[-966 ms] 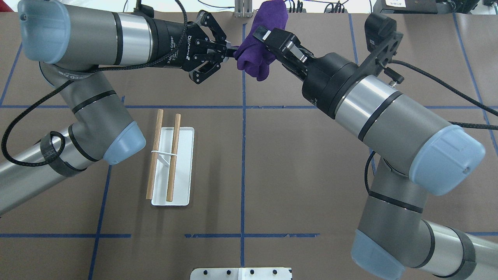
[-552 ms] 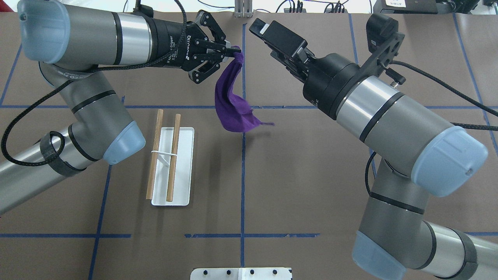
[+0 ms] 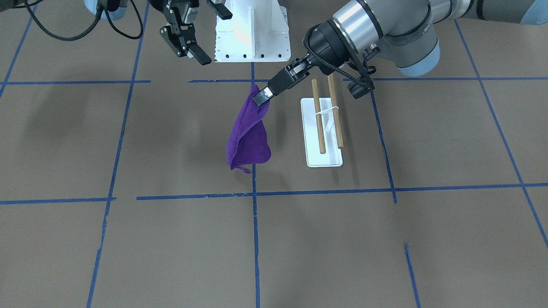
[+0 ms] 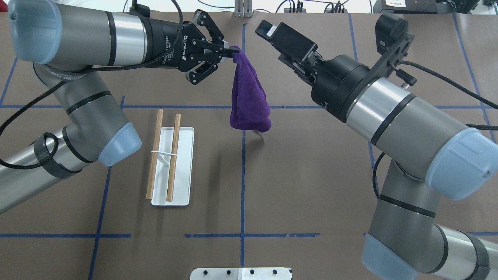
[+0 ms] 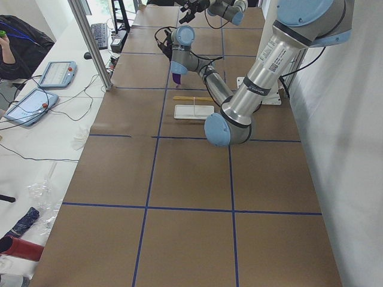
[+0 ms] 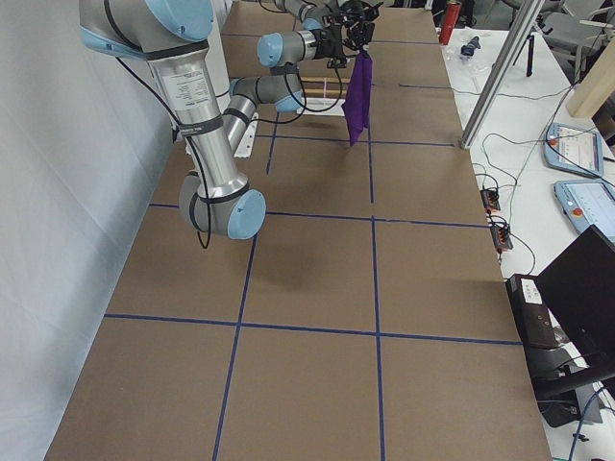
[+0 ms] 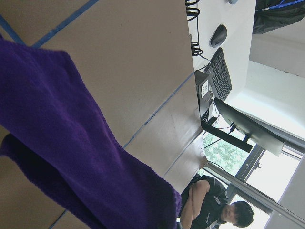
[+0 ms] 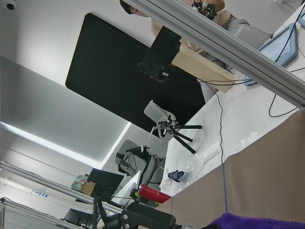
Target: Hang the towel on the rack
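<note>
A purple towel (image 4: 249, 97) hangs by one corner from my left gripper (image 4: 230, 50), which is shut on it above the table's far middle. In the front-facing view the towel (image 3: 250, 137) hangs from the gripper (image 3: 262, 96) with its lower end close to the table. It covers the lower left of the left wrist view (image 7: 62, 143). My right gripper (image 4: 268, 29) is open and empty, just right of the towel's top. The rack (image 4: 171, 159), two wooden dowels over a white base (image 4: 183, 175), stands near and to the left of the towel, but to its right in the front-facing view (image 3: 325, 124).
The white robot pedestal (image 3: 252, 30) stands at my near edge (image 4: 241, 273). Blue tape lines (image 4: 243, 175) grid the brown table. A metal post (image 4: 243, 7) stands at the far edge. Cables and tablets lie beyond the table (image 5: 36, 101).
My right gripper let go of the towel and drew back to the right. The towel dropped from a held bunch, swung, and now hangs straight from my left gripper.
</note>
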Tool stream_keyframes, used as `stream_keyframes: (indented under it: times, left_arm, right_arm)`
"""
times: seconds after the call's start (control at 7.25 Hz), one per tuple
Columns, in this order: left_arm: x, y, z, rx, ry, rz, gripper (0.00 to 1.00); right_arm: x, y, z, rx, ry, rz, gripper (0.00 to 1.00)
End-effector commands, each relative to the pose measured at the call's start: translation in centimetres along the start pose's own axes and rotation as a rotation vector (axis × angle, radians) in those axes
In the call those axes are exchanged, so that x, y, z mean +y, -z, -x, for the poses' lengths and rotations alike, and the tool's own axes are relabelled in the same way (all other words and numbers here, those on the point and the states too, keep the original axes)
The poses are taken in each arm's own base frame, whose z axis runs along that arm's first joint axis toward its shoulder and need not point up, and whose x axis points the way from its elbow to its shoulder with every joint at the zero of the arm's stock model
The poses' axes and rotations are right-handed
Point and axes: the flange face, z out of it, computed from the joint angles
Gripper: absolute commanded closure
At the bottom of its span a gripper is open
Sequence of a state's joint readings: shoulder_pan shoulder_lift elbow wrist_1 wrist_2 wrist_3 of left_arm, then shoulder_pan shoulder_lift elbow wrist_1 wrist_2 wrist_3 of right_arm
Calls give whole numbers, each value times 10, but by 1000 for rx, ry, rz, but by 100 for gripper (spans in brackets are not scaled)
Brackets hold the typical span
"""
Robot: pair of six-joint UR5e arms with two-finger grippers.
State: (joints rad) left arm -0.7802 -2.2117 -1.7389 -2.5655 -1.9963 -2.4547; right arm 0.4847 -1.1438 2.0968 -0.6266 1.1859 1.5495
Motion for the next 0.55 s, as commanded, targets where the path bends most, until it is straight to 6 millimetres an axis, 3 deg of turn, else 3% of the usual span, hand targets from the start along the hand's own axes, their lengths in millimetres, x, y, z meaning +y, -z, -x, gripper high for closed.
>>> stream_keyframes:
  times: [0.0,0.28,0.41]
  left_arm:
    - [28,38,-1,15,39,17,100]
    - [55,59,-14,19,99,-8,100]
    - [68,70,-23,28,114,-99,100]
  right_arm:
    - [-8,9,-12,25,24,30,0]
    - [-39,9,-28,97,87,73,0]
    - [-69,6,-33,172,136,119,0]
